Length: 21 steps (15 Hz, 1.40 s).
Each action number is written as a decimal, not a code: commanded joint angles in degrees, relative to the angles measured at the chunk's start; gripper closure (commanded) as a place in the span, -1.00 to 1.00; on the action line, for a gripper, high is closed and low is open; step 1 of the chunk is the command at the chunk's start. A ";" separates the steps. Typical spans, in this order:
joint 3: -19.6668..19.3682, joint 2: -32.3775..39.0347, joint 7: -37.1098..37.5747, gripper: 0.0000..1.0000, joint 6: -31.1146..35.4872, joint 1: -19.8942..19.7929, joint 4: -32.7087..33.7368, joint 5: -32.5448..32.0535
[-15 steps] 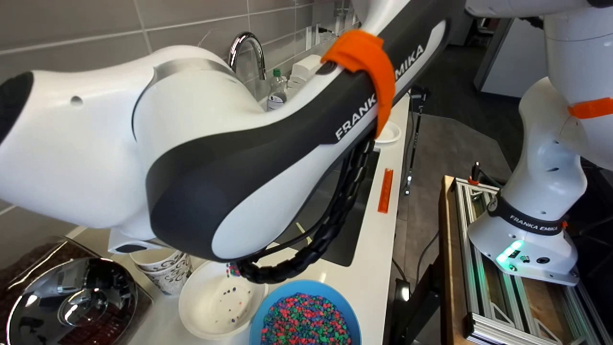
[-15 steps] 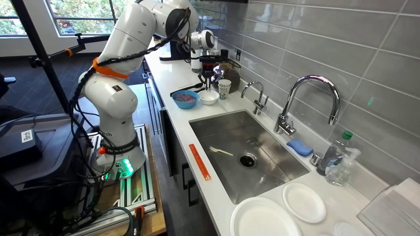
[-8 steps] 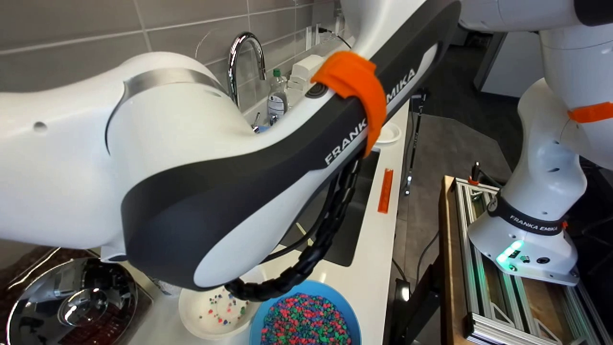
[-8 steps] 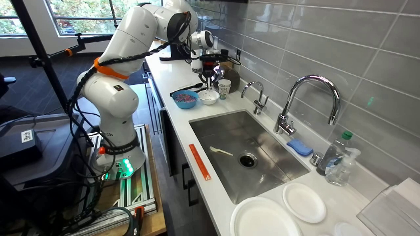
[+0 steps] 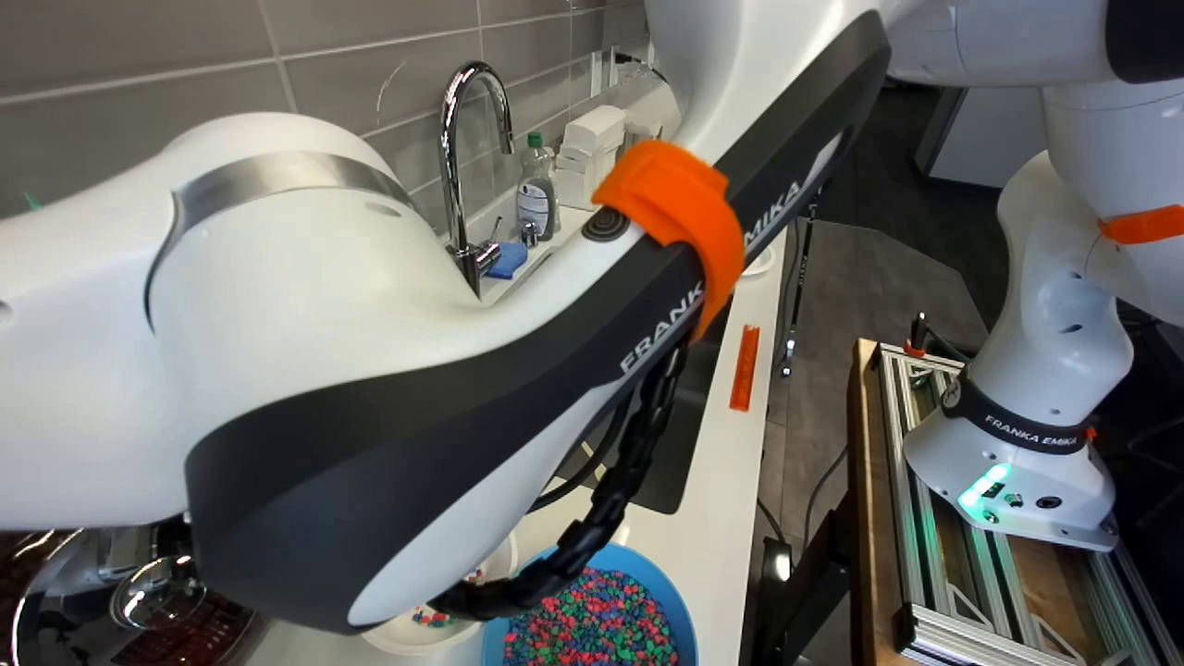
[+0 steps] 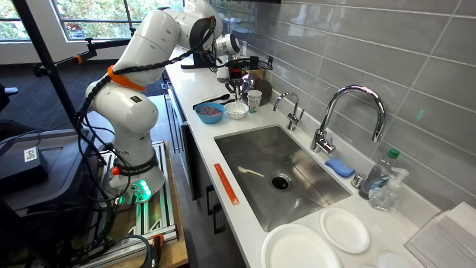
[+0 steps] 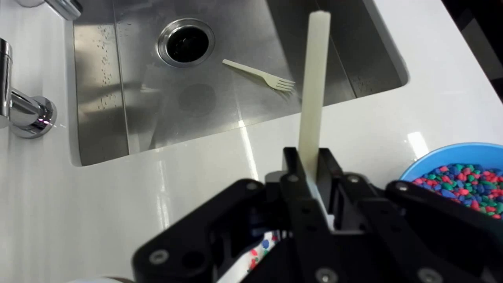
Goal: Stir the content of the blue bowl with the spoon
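Note:
In the wrist view my gripper is shut on the pale cream handle of the spoon; the spoon's head is hidden. In an exterior view the gripper is above the white bowl. The blue bowl stands beside the white bowl. It also shows in an exterior view and at the right of the wrist view. Its content, pink, green and blue beads, also shows in the wrist view. A few beads lie in the white bowl, partly hidden by the arm.
A patterned cup stands beside the white bowl. The sink holds a pale fork. A small tap stands at the sink's back. A red strip lies on the counter's front edge. A shiny metal lid is nearby.
The arm has moved down and to the left in an exterior view, covering the cup and most of the white bowl. More beads, including pink ones, show in the white bowl than a second ago.

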 commanded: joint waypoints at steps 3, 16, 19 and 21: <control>-1.18 3.39 -1.71 0.92 -4.86 2.49 5.05 -2.99; -2.45 8.03 -4.68 0.92 -12.07 6.37 11.38 -8.70; -2.75 8.73 -5.12 0.92 -12.55 6.81 12.30 -9.38; -2.87 9.02 -5.28 0.92 -12.65 6.91 12.82 -9.54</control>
